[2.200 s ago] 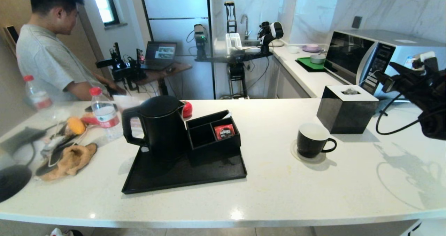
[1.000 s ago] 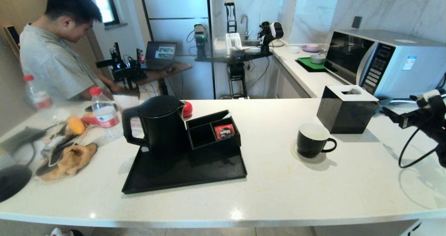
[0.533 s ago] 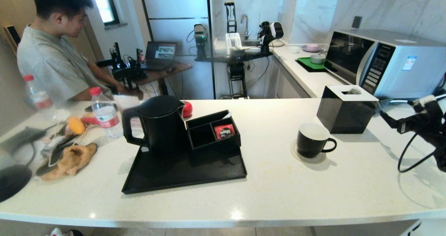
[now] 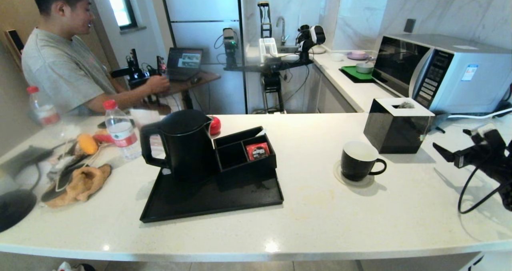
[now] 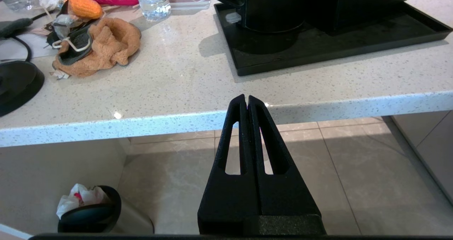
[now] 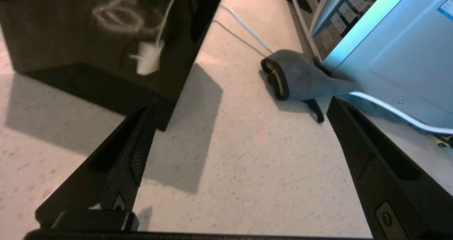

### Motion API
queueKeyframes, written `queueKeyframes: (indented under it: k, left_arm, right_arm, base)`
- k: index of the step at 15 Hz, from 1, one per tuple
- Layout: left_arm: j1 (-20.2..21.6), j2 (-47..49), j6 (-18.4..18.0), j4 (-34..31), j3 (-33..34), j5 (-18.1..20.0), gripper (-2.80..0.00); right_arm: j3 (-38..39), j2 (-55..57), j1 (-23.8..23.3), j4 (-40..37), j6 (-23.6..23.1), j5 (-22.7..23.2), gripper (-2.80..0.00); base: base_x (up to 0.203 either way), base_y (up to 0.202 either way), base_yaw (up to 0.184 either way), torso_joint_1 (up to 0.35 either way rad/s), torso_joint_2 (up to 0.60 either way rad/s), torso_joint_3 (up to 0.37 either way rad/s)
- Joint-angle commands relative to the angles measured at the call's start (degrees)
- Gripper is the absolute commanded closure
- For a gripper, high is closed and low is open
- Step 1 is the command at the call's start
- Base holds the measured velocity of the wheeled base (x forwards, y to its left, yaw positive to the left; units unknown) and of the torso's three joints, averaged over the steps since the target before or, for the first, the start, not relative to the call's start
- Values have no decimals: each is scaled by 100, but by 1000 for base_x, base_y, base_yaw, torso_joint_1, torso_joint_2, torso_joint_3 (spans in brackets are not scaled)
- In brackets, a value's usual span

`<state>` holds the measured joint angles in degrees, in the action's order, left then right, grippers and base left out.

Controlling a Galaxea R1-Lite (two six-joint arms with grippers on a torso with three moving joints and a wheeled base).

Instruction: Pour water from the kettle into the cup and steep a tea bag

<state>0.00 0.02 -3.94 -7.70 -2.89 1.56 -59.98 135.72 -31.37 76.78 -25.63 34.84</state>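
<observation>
The tall black kettle (image 4: 180,143) stands on a black tray (image 4: 208,201) left of centre; its base shows in the left wrist view (image 5: 272,10). The black cup (image 4: 358,161), white inside, rests on a coaster further right. A small grey lump that looks like the tea bag (image 4: 402,104) lies on top of the black tissue box (image 4: 398,125). Its thin string hangs down the box side to a small tag (image 6: 148,57). My right gripper (image 4: 452,143) (image 6: 243,105) is open and empty, low over the counter right of that box. My left gripper (image 5: 246,98) is shut, parked below the counter's front edge.
A compartment box holding a red sachet (image 4: 257,151) stands on the tray beside the kettle. A microwave (image 4: 444,73), a grey cloth item (image 6: 300,77) and a white cable lie behind my right gripper. A red-capped bottle (image 4: 120,129) and clutter fill the left end; a person stands beyond.
My right gripper has come down from in front of the microwave to low over the counter, right of the tissue box. The person behind the counter has shifted and reached out an arm.
</observation>
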Motion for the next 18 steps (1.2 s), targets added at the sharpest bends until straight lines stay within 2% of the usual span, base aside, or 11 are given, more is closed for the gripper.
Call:
queueKeyframes:
  k: [1, 5, 8, 14, 16, 18]
  left_arm:
    - [0, -2, -2, -3, -1, 2, 0]
    - [6, -2, -2, -3, -1, 2, 0]
    - [0, -2, -2, -3, -1, 2, 0]
    - [9, -2, -2, -3, -1, 2, 0]
    - [0, -2, -2, -3, -1, 2, 0]
    - [0, -2, -2, -3, -1, 2, 0]
  right_arm:
    - [221, -25, -1, 114, -34, 30, -280]
    - [505, -173, -1, 214, -39, 53, -280]
    - [717, -481, -14, 182, -31, 420, -280]
    - [1047, -1681, -36, -397, 19, 499, -280]
    - [1067, -2200, -43, -636, 253, 492, -280]
    - [1081, -2644, -39, -714, 690, 492, -280]
  base:
    - [0, 0, 0, 0, 0, 0]
    - [0, 0, 0, 0, 0, 0]
    - [0, 0, 0, 0, 0, 0]
    - [0, 0, 0, 0, 0, 0]
    - [0, 0, 0, 0, 0, 0]
    - [0, 0, 0, 0, 0, 0]
